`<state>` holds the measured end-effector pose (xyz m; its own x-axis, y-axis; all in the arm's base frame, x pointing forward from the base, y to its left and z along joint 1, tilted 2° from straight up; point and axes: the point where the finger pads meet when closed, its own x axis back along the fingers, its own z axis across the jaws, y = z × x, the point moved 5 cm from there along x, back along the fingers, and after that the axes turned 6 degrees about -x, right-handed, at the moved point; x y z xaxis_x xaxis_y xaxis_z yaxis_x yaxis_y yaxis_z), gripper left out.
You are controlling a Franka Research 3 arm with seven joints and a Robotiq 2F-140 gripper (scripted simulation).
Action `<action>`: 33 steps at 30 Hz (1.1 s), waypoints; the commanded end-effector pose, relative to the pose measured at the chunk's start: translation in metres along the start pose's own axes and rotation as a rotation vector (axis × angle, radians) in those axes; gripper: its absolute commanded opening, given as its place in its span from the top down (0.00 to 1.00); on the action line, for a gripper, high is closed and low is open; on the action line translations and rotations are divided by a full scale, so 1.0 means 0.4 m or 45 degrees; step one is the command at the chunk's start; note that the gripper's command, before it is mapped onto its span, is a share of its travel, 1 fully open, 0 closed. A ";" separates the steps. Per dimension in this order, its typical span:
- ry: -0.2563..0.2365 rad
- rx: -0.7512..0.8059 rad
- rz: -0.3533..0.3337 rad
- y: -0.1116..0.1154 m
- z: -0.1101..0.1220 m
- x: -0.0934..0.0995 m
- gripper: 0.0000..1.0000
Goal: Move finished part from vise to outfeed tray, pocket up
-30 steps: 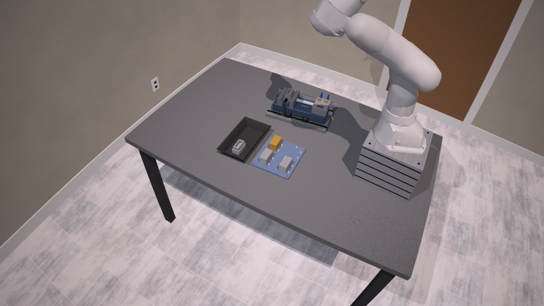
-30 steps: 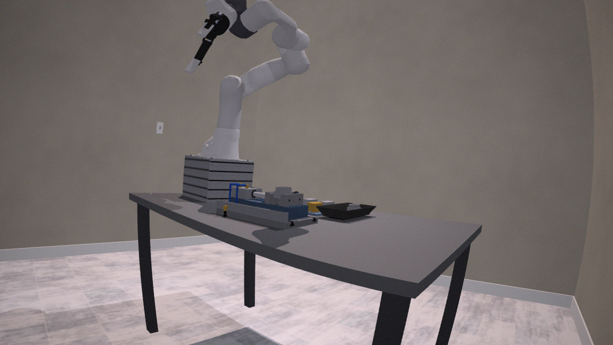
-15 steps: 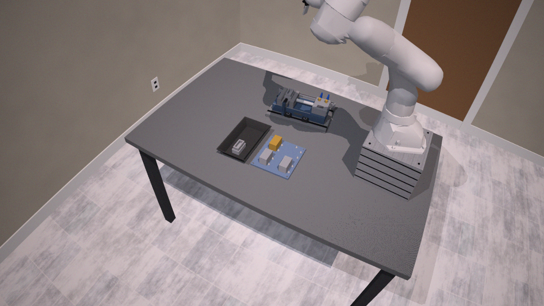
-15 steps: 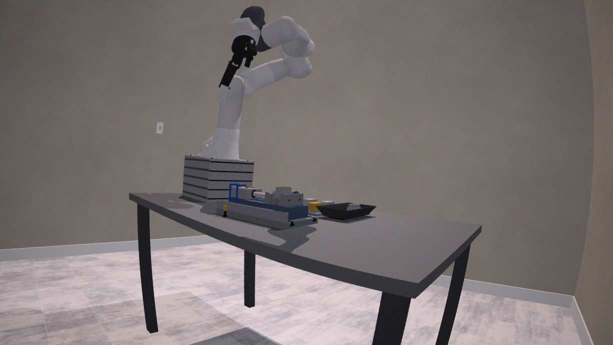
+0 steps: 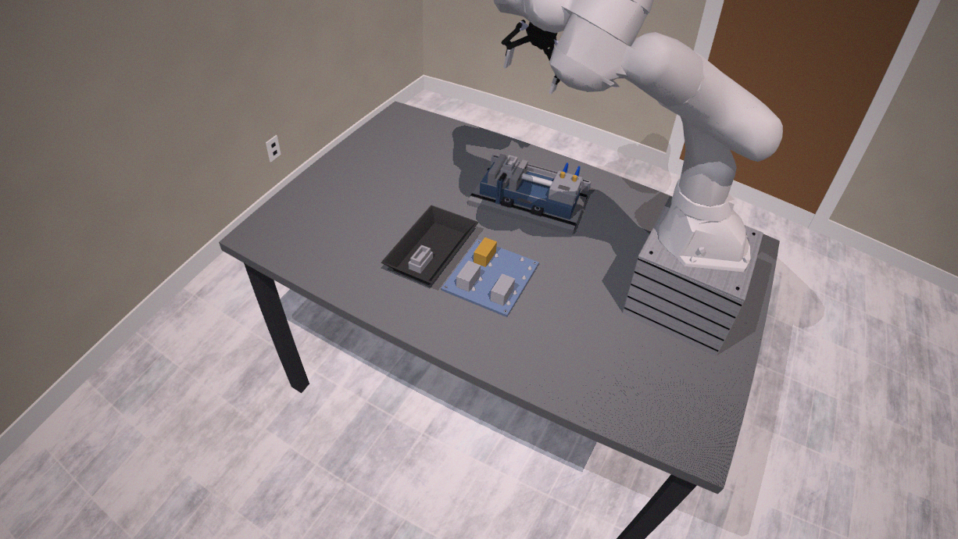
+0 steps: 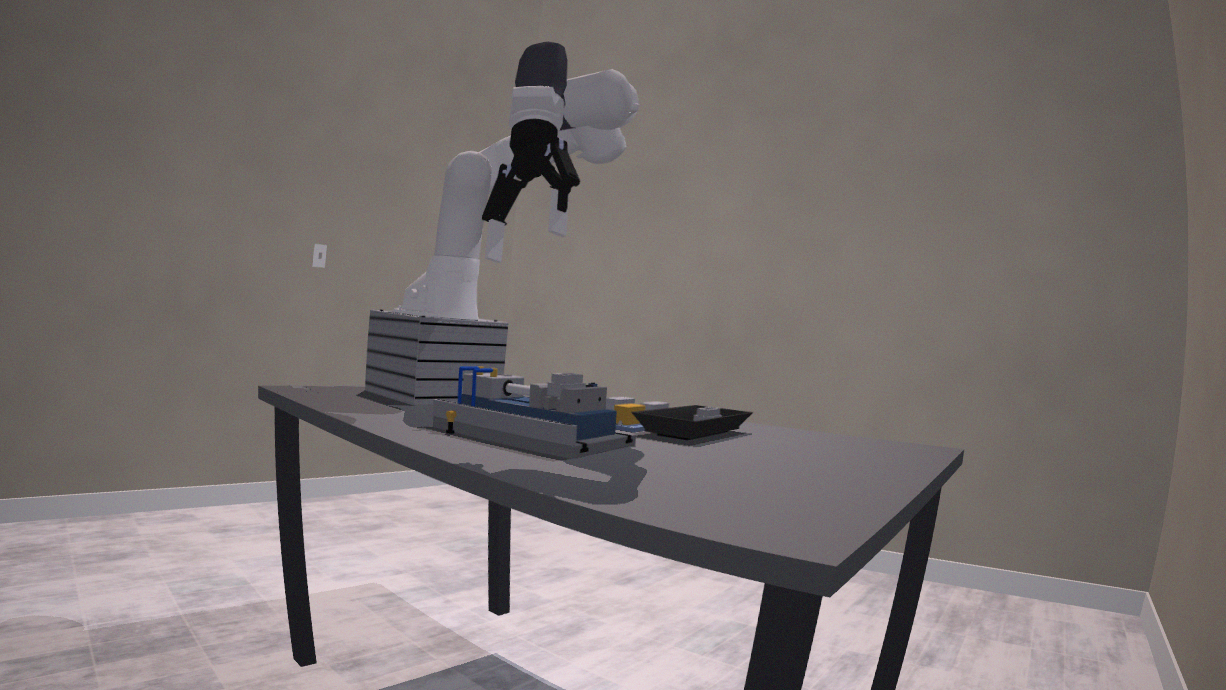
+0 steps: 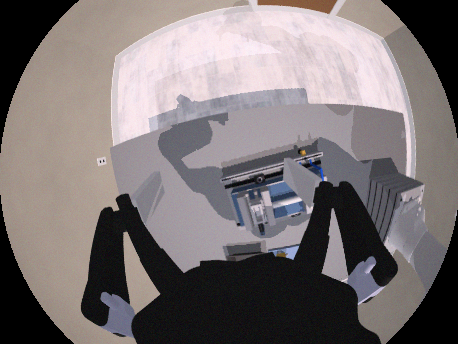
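A dark grey table [image 5: 415, 361] stands on pale tile. The gripper [image 6: 525, 229] hangs high above the vise [image 5: 533, 187], fingers wide, holding nothing. The part [image 5: 510, 165] sits clamped in the vise. Only the top view shows the tray's [image 5: 442, 224] floor, with one grey block [image 5: 420, 258]; beside it a blue plate [image 5: 519, 284] carries three blocks. No writing is readable.

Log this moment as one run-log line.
phase: approach | pincer: open, empty, high above vise | part: in vise | outfeed tray: holds another grey part
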<state>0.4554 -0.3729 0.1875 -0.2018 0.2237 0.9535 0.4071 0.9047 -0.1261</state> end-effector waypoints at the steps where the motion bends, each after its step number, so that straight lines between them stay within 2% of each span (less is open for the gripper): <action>1: 0.015 0.006 -0.013 0.006 0.011 -0.004 0.00; 3: 0.015 0.006 -0.013 0.006 0.011 -0.004 0.00; 4: 0.075 0.071 -0.063 0.091 0.035 -0.046 0.00; 6: 0.092 0.089 -0.077 0.115 0.043 -0.057 0.00; 13: 0.095 0.092 -0.080 0.119 0.045 -0.059 0.00; 14: 0.159 0.158 -0.127 0.204 0.078 -0.097 0.00; 22: 0.163 0.162 -0.130 0.208 0.080 -0.099 0.00; 23: 0.215 0.214 -0.166 0.273 0.111 -0.126 0.00; 30: 0.215 0.214 -0.166 0.273 0.111 -0.126 0.00; 31: 0.251 0.249 -0.189 0.316 0.135 -0.144 0.00; 33: 0.251 0.249 -0.189 0.316 0.135 -0.144 0.00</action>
<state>0.4714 -0.2624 0.1083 -0.0777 0.0440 0.9960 0.2225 0.9746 -0.0257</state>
